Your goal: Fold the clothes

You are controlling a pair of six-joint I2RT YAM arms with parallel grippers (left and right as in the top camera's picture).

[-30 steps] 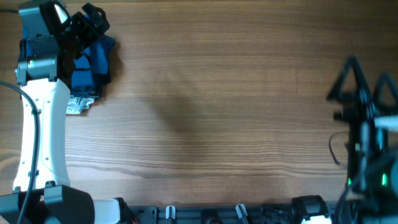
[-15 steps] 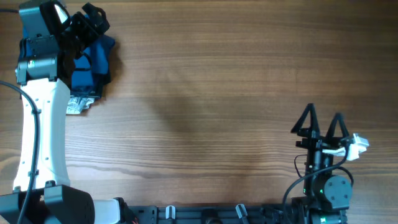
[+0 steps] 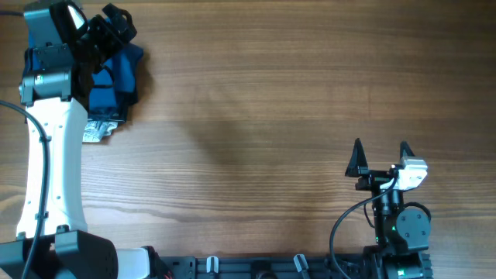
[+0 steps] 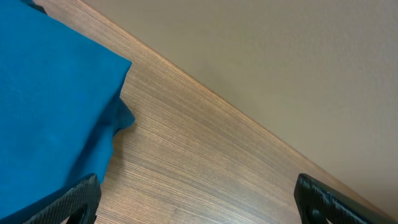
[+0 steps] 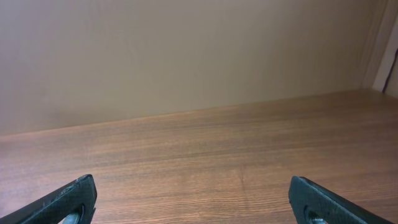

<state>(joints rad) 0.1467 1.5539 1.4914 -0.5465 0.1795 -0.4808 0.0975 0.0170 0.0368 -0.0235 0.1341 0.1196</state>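
Item: clothes (image 3: 110,87), blue, bunched, at the table's (image 3: 256,108) far-left corner. Left gripper (image 4: 196,202) above them, fingers spread wide (cloth beside one finger). Right gripper (image 3: 380,152) at the table's near-right edge, fingers spread, empty.

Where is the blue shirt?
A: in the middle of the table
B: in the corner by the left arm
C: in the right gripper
B: the blue shirt lies bunched in the table corner by the left gripper; the right gripper is open and empty.

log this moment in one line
shirt: compact pile, far-left corner | left jaws: open, at shirt edge | right jaws: open, empty, over table near-right
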